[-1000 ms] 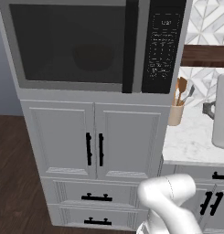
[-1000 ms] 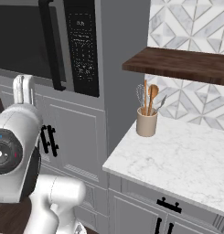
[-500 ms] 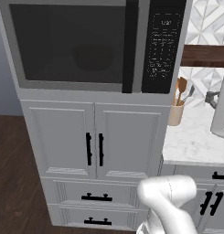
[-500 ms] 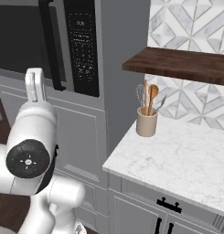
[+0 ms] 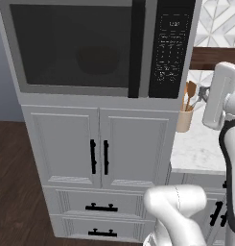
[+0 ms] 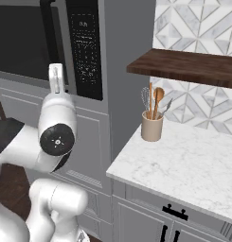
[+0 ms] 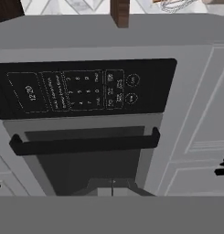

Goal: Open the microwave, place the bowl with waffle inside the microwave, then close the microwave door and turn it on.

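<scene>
At the left of the microwave (image 5: pixel 104 91), the microwave door (image 5: pixel 73 48) stands fully shut, flush with the frame. Behind its dark window a dim rounded shape (image 5: pixel 97 60) sits at the centre of the cavity. This is judged to be the bowl with waffle, already placed inside; the tint hides the waffle itself.

Right of the window, the long black bar handle (image 5: pixel 136 48) runs the full height of the door. Right of the handle lies the black keypad panel (image 5: pixel 169 48), its display lit at the top.

Right of the microwave, the arm (image 5: pixel 218 96) stands upright in front of the counter (image 5: pixel 195 153), level with the beige utensil holder (image 5: pixel 184 120). Over the last second the arm has swung in from outside the frame toward the microwave front. In the right base view it has moved right and slightly up to in front of the door handle, left of the keypad panel. The hand view faces the keypad and the handle squarely, rolled a quarter turn.

The gripper (image 7: pixel 112 187) is clenched, its tips pressed together with nothing between them, and it is not yet touching the microwave.

Assessment: the opening, loading and closing steps appear complete. The approach suits a closed-finger press, so the remaining step is to press the start key on the keypad panel.
</scene>
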Controlling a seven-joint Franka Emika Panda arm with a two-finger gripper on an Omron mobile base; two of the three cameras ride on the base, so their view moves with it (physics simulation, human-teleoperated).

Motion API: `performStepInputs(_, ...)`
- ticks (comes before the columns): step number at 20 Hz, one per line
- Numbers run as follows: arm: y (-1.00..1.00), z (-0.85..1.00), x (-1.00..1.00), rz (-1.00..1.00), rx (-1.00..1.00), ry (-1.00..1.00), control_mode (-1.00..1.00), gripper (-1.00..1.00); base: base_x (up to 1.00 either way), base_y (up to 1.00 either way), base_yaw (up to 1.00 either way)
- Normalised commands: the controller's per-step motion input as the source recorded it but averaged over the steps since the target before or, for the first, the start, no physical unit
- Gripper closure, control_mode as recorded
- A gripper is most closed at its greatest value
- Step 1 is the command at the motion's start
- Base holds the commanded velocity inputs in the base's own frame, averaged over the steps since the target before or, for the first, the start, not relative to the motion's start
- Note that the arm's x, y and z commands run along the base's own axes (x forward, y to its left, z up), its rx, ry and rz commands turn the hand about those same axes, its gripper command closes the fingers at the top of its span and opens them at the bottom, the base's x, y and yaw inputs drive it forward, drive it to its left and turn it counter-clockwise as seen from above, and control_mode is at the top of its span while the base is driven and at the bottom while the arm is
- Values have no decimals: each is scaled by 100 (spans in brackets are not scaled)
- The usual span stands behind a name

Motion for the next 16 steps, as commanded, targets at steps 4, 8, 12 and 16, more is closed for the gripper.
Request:
performStepInputs(4, -36, -24, 63, 2, 0, 0, -100, 100, 0, 0, 0)
performStepInputs(8, -21, -29, 49, 0, 0, 0, -100, 100, 0, 0, 0)
performStepInputs(12, -4, -14, 45, 0, 0, 0, -100, 100, 0, 0, 0)
performStepInputs(16, 0, -1, 41, 0, 0, 0, -100, 100, 0, 0, 0)
